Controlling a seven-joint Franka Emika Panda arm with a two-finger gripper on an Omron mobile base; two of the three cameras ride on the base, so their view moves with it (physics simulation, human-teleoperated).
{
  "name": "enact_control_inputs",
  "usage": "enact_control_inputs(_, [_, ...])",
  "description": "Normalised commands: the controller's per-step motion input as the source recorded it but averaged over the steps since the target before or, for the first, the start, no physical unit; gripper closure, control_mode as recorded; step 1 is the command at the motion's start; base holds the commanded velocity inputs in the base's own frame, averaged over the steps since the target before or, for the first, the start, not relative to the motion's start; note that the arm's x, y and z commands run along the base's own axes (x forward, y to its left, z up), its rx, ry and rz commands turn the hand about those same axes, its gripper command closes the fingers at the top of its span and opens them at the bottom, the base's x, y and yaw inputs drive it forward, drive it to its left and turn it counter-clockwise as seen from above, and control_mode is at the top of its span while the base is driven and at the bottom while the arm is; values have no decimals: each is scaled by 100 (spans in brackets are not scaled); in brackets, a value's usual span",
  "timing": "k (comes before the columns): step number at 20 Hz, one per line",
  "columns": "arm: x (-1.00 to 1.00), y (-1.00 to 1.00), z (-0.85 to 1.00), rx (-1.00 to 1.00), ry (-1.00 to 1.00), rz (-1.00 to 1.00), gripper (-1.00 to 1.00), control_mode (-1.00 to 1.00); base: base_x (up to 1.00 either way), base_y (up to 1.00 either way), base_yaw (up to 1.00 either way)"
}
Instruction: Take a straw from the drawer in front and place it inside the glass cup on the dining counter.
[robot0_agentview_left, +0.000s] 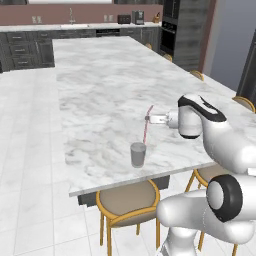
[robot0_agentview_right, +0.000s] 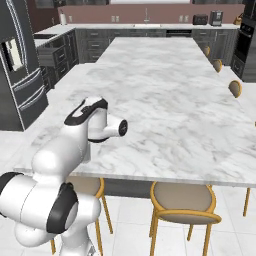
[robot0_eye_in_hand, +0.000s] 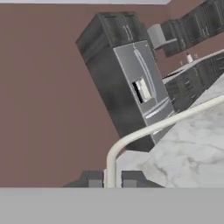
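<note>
Right of centre in the left base view, the gripper (robot0_agentview_left: 148, 118) is pinching the straw (robot0_agentview_left: 146, 131) between narrowly closed fingers. The straw is hanging tilted with its lower end at the right side of the glass cup (robot0_agentview_left: 138, 154), which is standing on the dining counter (robot0_agentview_left: 100, 90) near its lower edge.

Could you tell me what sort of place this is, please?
A home kitchen, most likely: a long marble dining counter with stools tucked under it, dark cabinets along the back wall, and a steel fridge.

White-marble dining counter (robot0_agentview_left: 100, 90) (grey-veined), one glass cup (robot0_agentview_left: 138, 154) upright near its front edge.
</note>
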Motion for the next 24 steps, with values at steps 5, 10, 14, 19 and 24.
enact_control_inputs(5, [31,1,0,0,0,10,100,-100,0,0,0])
enact_control_inputs(10, [2,0,0,0,-2,11,100,-100,0,0,0])
enact_control_inputs(14, [0,0,-8,0,-1,11,100,-100,0,0,0])
enact_control_inputs(19, [0,0,-15,0,-3,9,100,-100,0,0,0])
enact_control_inputs(24, [0,9,-18,0,-5,5,100,-100,0,0,0])
